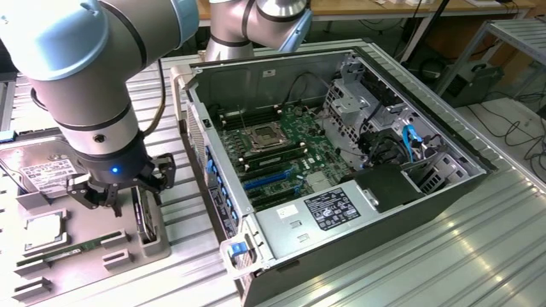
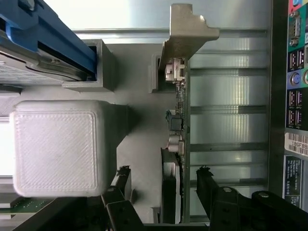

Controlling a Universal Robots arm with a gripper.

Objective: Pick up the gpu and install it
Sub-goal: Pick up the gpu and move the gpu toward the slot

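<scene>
Hard drive (image 1: 38, 171): at the exterior view's far left we see it lying flat, label up, on the grey tray (image 1: 89, 284).
Processor (image 1: 41, 233): in the tray nearer the camera than the hard drive, with the green memory stick (image 1: 64, 256) just below it.
Hand (image 1: 124, 198): hanging from the arm over the tray's right part, low over the gpu. In the wrist view we see its black fingers (image 2: 120, 192) spread wide, one on each side of the card, with a gap on both sides and nothing pinched.
Gpu (image 1: 147, 219): standing on edge in a slot of the tray, close to the tray's right edge. The wrist view shows it edge-on (image 2: 175, 144), its metal bracket (image 2: 188, 30) at the far end.
White block (image 2: 55, 147): a printed part of the hand, near one finger.
Computer case (image 1: 341, 160): to the right of the tray, lying open, its motherboard (image 1: 273, 147) exposed.
Surface (image 1: 444, 256): ribbed metal, carrying both the tray and the case.
</scene>
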